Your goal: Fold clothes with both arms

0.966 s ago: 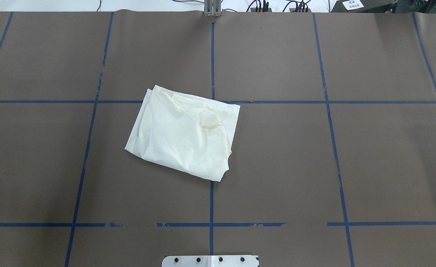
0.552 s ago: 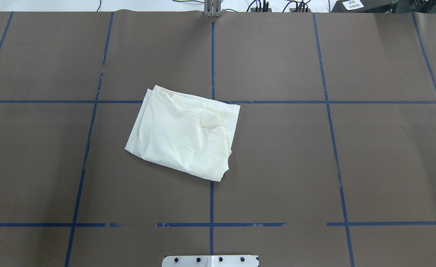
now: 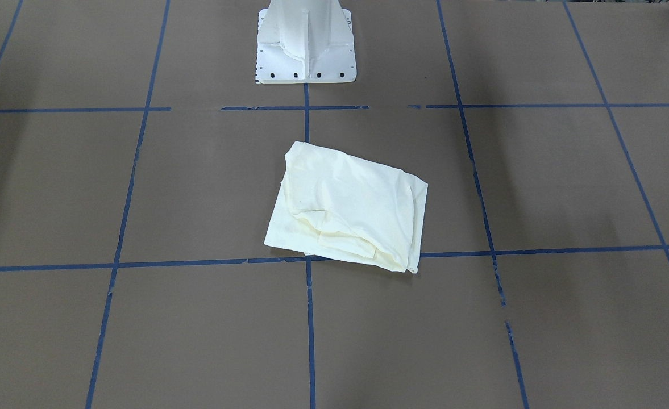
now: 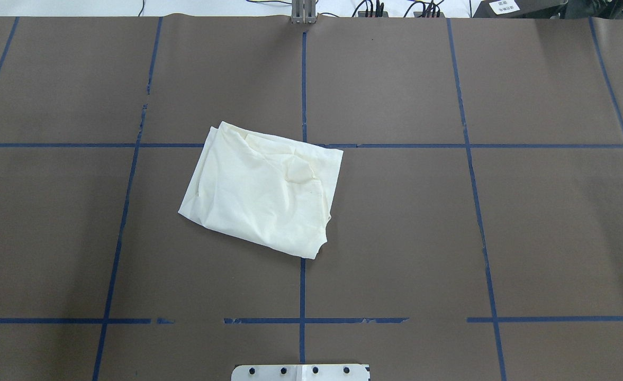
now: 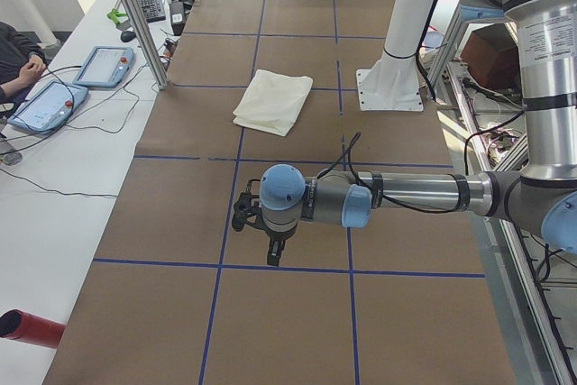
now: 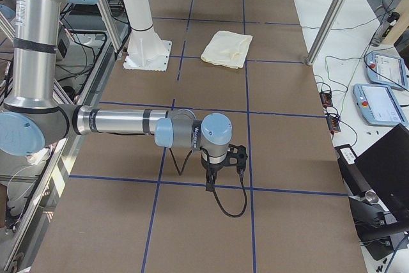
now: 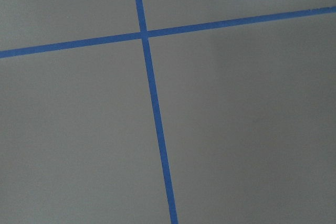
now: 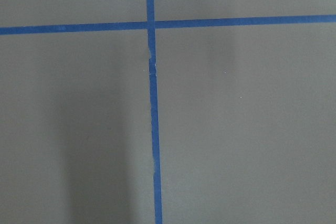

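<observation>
Brown gridded table: shirt folded mid-frame, seemingly done; my left gripper and right gripper, open or closed I cannot tell, need only retire

The left arm is stretching out with its forearm level, and the left gripper is pointing straight down. The right arm is mirroring it, with the right gripper hanging downward too. Finger spacing is impossible to judge from these side angles.
</observation>
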Controlling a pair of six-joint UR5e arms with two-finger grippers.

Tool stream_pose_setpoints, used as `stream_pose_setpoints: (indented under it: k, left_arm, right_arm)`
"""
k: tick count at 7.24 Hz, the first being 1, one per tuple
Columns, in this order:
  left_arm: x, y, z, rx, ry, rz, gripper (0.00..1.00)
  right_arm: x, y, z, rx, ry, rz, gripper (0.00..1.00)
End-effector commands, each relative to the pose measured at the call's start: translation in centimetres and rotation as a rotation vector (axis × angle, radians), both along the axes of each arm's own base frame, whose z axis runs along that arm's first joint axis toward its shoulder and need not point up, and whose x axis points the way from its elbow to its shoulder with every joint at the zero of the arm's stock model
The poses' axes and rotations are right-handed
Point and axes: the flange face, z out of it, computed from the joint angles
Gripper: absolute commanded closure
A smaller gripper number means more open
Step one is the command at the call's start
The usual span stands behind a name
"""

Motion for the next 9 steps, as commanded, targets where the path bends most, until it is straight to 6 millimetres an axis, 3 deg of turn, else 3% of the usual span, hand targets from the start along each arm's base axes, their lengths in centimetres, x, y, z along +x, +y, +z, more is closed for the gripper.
stream_pose_setpoints:
  k: [1,9]
  left_arm:
    - [0.0,-0.07,-0.3,0.006,0.0,-0.001,0.0]
    - [-0.01,0.18,-0.44,0.006,0.0,-0.002,0.0]
  right_arm:
    - [0.01,-0.01,-0.09,0.002,0.001,0.0,0.0]
    - [-0.03,-0.14,-0.44,0.021,-0.004,-0.01,0.0]
